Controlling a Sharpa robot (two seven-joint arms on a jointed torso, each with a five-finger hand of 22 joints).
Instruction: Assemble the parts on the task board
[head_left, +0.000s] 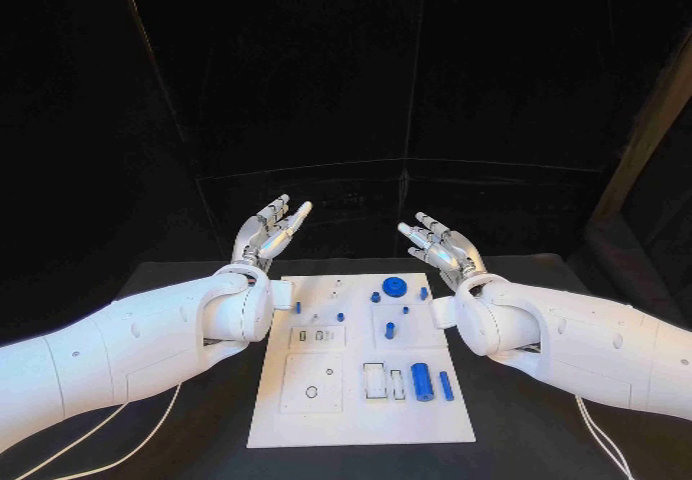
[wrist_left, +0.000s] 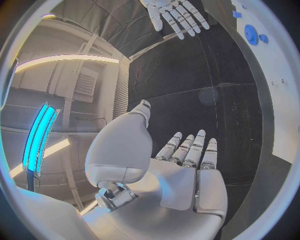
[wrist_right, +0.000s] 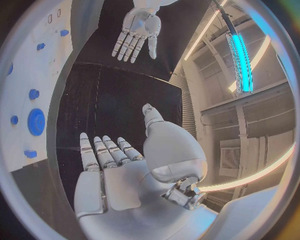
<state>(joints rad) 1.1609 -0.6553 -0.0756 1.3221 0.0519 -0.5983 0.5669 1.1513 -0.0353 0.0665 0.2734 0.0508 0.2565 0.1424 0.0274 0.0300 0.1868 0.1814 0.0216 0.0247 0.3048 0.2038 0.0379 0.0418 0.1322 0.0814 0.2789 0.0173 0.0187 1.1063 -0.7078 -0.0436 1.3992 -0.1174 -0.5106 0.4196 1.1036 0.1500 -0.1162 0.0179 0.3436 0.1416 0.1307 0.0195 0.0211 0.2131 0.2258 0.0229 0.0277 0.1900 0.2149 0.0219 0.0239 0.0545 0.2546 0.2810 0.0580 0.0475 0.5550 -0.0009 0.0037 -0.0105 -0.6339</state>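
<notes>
We can make out the shapes of the small blue parts (head_left: 340, 317) near the task board's (head_left: 361, 420) far end, and in both wrist views the circle's rim cuts the board off.

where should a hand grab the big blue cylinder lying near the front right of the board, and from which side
Grip the blue cylinder across its middle, coming straight down from above. It lies flat on the task board, long axis running front to back, so fingers can close on its two long sides. The right hand, open and nearer, probably suits best.
</notes>
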